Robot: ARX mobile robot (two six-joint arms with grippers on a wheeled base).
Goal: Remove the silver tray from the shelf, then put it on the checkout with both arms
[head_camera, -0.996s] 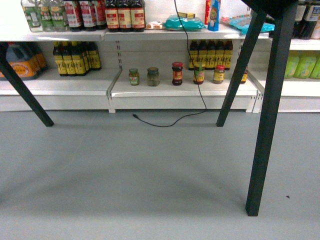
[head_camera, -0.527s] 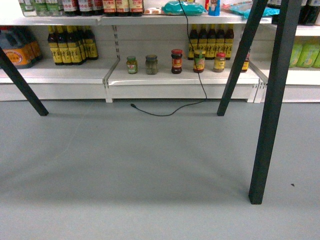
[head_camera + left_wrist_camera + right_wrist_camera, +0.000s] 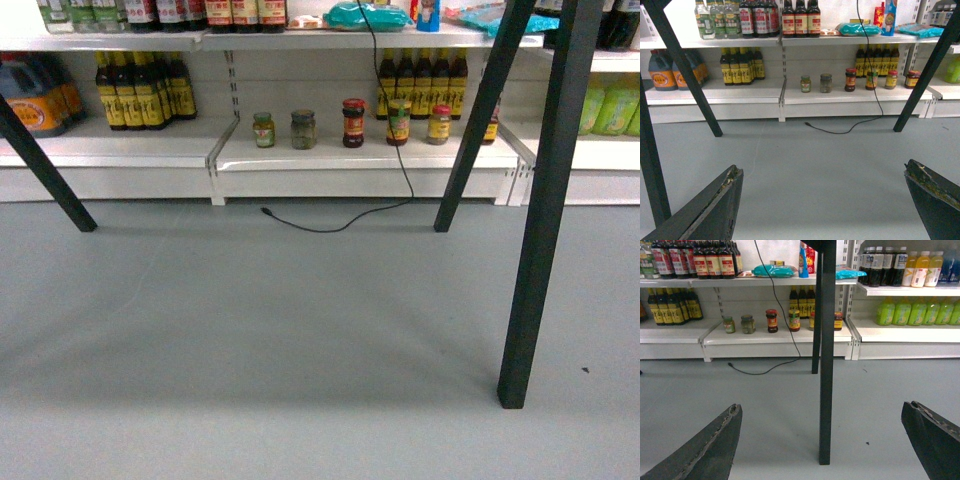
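Note:
The silver tray and the checkout are out of view in every frame. White store shelf boards (image 3: 360,156) (image 3: 840,94) (image 3: 775,337) run along the far wall, carrying jars and bottles. My left gripper (image 3: 822,169) hangs open over bare grey floor, its two black fingers (image 3: 715,205) far apart with nothing between them. My right gripper (image 3: 822,407) is open too, and a black table leg (image 3: 826,365) stands on the floor beyond the gap. Neither gripper shows in the head view.
Black slanted table legs (image 3: 545,220) (image 3: 482,120) (image 3: 45,165) stand on the grey floor (image 3: 280,330). A black cable (image 3: 340,222) hangs down past the shelf and trails on the floor. Several small jars (image 3: 303,128) and dark sauce bottles (image 3: 140,90) fill the shelves.
Between one second and half a second ago the head view tipped slightly down, so the shelves rose in the frame. Since then nothing has moved.

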